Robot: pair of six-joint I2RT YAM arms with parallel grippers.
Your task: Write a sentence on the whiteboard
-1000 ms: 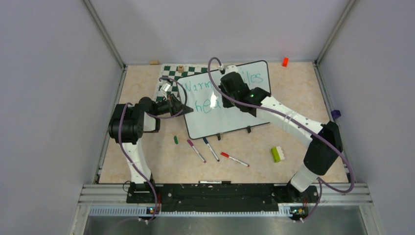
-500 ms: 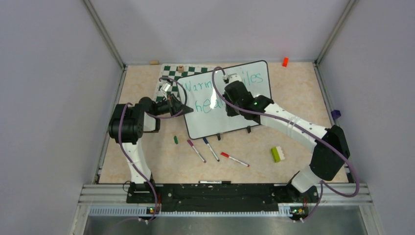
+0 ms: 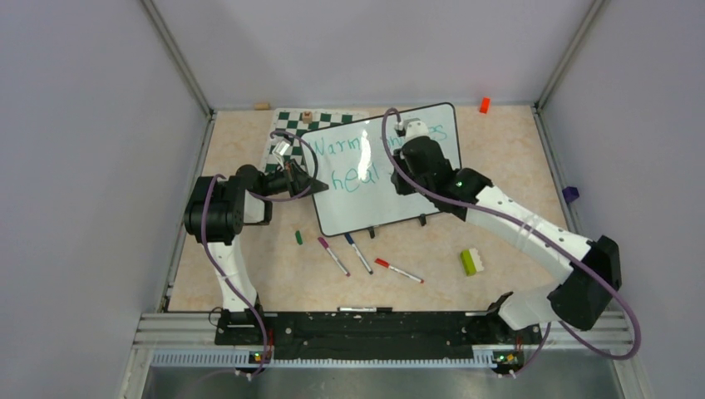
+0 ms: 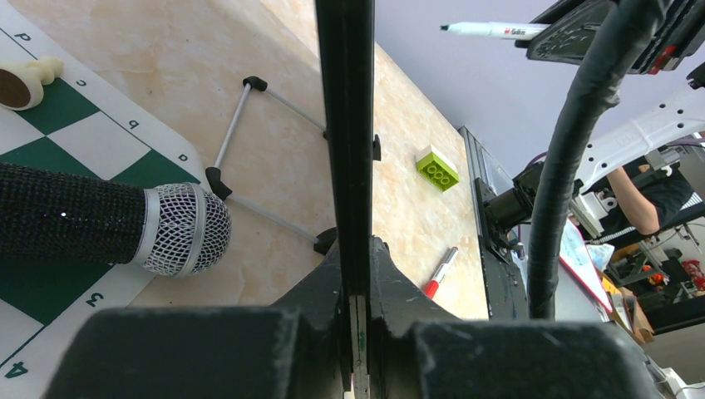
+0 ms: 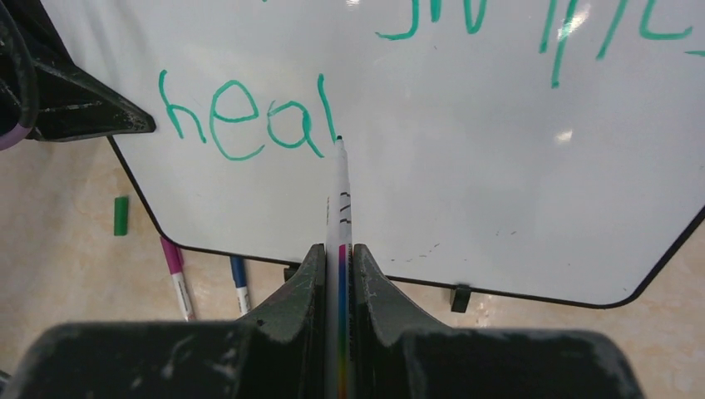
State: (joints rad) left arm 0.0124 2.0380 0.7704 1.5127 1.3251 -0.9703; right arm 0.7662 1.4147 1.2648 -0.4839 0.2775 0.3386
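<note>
Teal sentence (image 5: 249, 125) is reading "Warm smiles heal", "hearts" remaining; right end effector (image 5: 339, 258) is gripping the marker (image 5: 339, 191), left end effector (image 4: 356, 253) clamping the whiteboard (image 5: 499, 166)

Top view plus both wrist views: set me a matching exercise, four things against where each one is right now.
Things
1. microphone
2. green brick
3. marker
4. whiteboard

Places
A. edge pinched between the left fingers
B. lying on the chess mat
C. alone on the tabletop, right-hand side
D. clamped in the right fingers, tip at the end of "heal"

Pairs: 1-B, 2-C, 3-D, 4-A
</note>
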